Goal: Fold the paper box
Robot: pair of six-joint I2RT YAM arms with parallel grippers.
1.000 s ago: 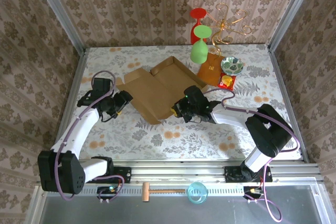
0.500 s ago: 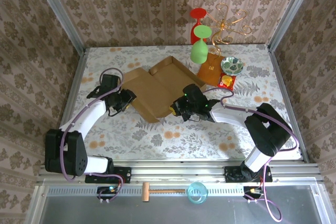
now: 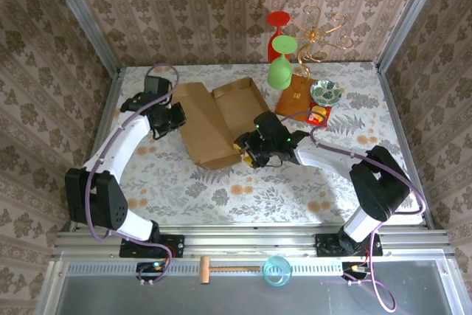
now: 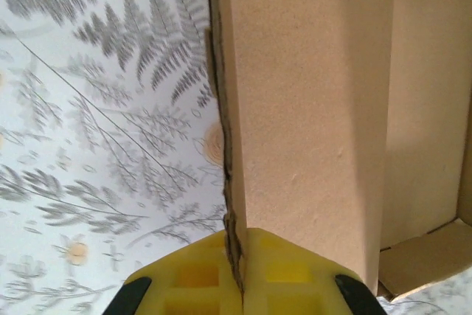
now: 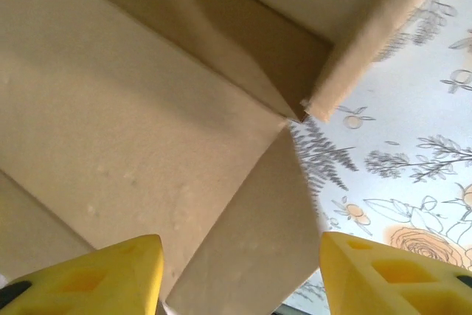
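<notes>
left pincer [image 4: 239,274] pinches paper box [image 3: 221,117] near green glass [image 3: 279,71]

Box [image 3: 214,119] is blocking the table's [image 3: 221,197] far middle; glass [image 3: 279,71], board [image 3: 295,96], bowl [image 3: 325,92] crowding far right corner; near edge lying open.

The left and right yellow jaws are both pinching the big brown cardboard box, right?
Not both. The left jaws pinch an edge of the big brown cardboard box, but the right wrist view shows the right jaws open, with a flap between them.
</notes>
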